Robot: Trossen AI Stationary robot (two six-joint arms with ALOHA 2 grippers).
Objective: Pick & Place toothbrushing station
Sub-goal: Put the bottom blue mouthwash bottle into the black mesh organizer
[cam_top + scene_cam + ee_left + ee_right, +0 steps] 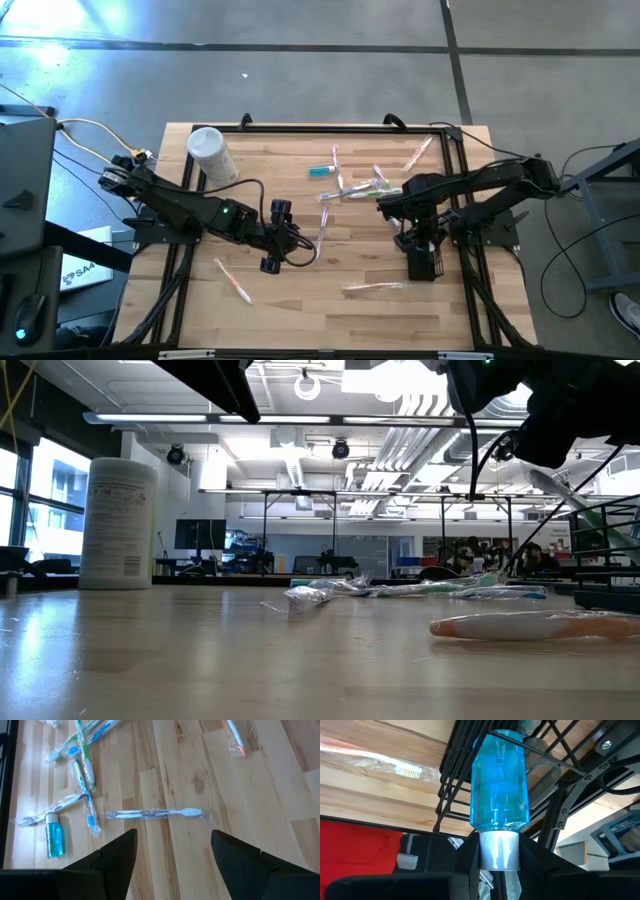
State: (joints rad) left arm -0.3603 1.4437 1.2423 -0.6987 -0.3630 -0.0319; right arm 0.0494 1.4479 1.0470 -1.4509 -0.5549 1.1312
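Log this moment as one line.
right gripper: shut on blue bottle, over black wire holder | left gripper: open above wrapped toothbrush

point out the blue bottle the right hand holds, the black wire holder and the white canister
blue bottle [499,780], right wrist view, middle of its clear blue body
black wire holder [422,262], high view, its dark body below the right hand
white canister [212,155], high view, middle of its side

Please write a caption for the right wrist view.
Right gripper holds a blue bottle by its cap beside the black wire holder.
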